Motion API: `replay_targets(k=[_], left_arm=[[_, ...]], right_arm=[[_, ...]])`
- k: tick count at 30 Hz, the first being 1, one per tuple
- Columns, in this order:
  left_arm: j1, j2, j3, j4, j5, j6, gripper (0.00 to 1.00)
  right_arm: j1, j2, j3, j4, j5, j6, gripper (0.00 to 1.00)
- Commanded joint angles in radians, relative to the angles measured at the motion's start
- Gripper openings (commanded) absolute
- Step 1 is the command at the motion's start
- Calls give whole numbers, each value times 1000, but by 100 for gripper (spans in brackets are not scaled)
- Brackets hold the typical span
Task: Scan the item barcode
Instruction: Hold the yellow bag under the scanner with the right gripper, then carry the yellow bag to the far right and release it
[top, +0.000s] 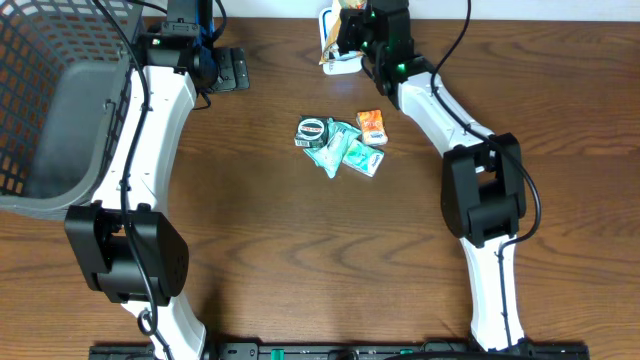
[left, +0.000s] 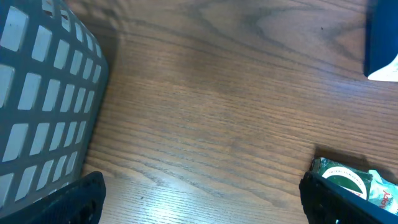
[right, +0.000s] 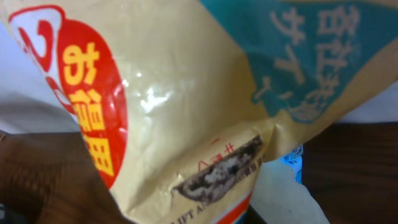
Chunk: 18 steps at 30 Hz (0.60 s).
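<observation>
overhead, grey basket (top: 40, 60) left, packets (top: 342, 148) lying outside

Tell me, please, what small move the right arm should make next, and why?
Probably roll the right end effector a little to turn the packet it grips: the packet's printed front fills the wrist view, and no barcode shows there.

We see a dark wooden table (top: 300, 250) carrying a grey basket (top: 60, 110) at its left edge and small packets (top: 342, 145) huddled mid-table.
</observation>
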Motion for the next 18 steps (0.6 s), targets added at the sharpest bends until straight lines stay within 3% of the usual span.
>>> replay_targets(k=[1, 7, 18], left_arm=[[0, -21, 12, -3, -9, -16, 98], [0, -21, 12, -3, -10, -16, 98], [0, -21, 12, -3, -9, -16, 98]], right_arm=[[-23, -47, 20, 10, -19, 11, 1], [-26, -41, 20, 3, -19, 77, 1], [-97, -131, 20, -64, -21, -11, 1]])
